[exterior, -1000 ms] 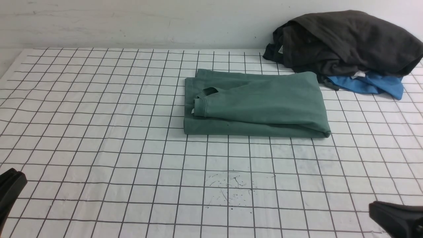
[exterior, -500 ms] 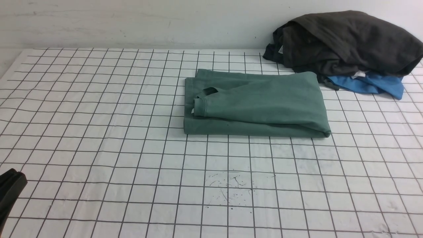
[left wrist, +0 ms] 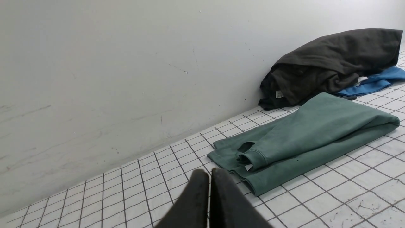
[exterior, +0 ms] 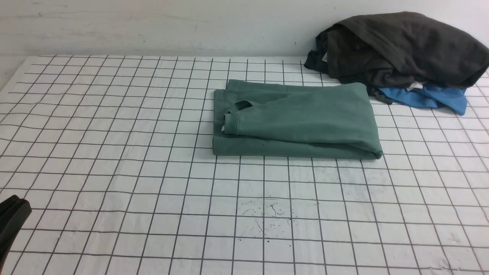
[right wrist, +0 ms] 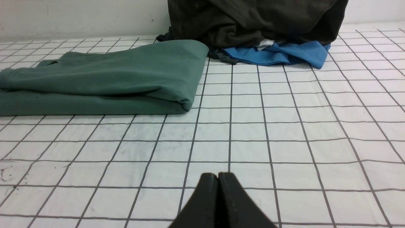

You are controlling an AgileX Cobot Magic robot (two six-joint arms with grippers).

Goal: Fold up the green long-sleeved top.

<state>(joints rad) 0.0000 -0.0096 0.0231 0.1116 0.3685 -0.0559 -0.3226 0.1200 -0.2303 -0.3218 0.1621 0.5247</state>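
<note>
Honestly, green long-sleeved top (exterior: 296,120) is sitting folded mid-counter (exterior: 114,152); left tool (left wrist: 208,177) and right tool (right wrist: 218,180) are hanging pinched closed, empty, so just parking clear.

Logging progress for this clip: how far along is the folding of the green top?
Looks done: the green long-sleeved top lies in a compact folded rectangle on the grid cloth, one cuff on top. In hand: nothing; the left gripper and right gripper are shut, empty and clear of it. Left: seemingly nothing.
</note>
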